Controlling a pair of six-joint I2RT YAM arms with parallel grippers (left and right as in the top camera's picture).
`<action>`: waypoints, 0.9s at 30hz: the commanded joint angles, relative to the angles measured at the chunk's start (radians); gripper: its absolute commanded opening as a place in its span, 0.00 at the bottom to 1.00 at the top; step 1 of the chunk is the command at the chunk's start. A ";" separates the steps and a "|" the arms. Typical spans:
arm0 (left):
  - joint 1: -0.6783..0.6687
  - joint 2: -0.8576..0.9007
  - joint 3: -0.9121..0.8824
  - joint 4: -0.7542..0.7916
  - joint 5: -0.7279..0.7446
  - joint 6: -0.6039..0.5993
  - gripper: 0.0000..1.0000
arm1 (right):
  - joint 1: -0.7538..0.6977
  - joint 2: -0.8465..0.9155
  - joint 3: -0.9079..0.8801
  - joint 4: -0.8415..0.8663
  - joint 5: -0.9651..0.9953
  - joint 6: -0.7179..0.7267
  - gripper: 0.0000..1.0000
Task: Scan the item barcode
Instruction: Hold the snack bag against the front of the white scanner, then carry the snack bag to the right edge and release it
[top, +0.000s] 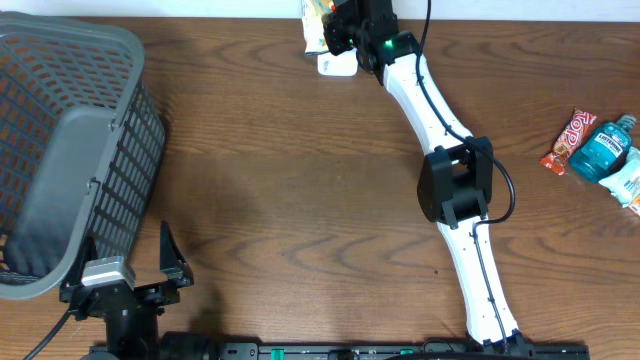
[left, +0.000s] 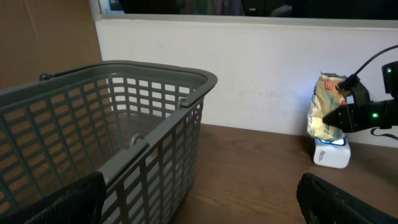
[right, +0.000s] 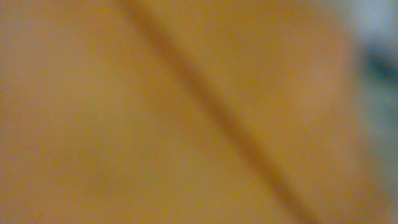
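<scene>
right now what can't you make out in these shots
Right wrist: all orange blur, too close to focus.
Overhead: bag cut off by the top edge, partly hidden by the right gripper.
Left wrist: bag's print too small to read; no barcode visible.
Overhead: packet cut off by the right edge.
Left wrist: whether bag touches scanner is unclear.

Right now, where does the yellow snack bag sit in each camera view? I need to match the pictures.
Overhead: the yellow snack bag is at the top edge, near centre, beside the white scanner.
Left wrist: the bag is far right at mid-height, upright over the scanner.
Right wrist: a yellow-orange blur fills the frame. It may be the bag up close, but I cannot tell.
Shared landmark: the white scanner, in the overhead and left wrist views.
</scene>
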 joint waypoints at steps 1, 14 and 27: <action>-0.006 -0.008 -0.002 0.005 -0.008 -0.001 0.98 | 0.002 0.016 0.024 -0.082 0.083 0.042 0.01; -0.006 -0.008 -0.002 0.010 -0.008 -0.001 0.98 | -0.168 -0.343 0.059 -0.944 0.434 0.341 0.01; -0.006 -0.008 -0.002 0.009 -0.008 -0.001 0.98 | -0.602 -0.177 0.010 -1.008 0.486 0.294 0.01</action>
